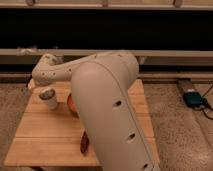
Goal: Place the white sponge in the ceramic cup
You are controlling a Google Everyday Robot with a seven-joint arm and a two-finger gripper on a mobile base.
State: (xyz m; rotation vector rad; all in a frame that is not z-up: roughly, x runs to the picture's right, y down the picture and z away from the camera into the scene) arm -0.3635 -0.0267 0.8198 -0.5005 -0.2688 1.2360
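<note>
A white ceramic cup (48, 98) stands on the left part of the wooden table (35, 135). My arm reaches left across the table. Its wrist ends just above the cup, and the gripper (44, 87) hangs to the left of the cup's mouth, mostly hidden by the wrist. I cannot make out the white sponge; it may be hidden at the gripper or in the cup.
An orange object (71, 104) lies just right of the cup, partly behind my arm. A dark red object (84, 143) lies near the table's front edge. A blue device (193, 98) sits on the floor at right. A dark wall runs behind the table.
</note>
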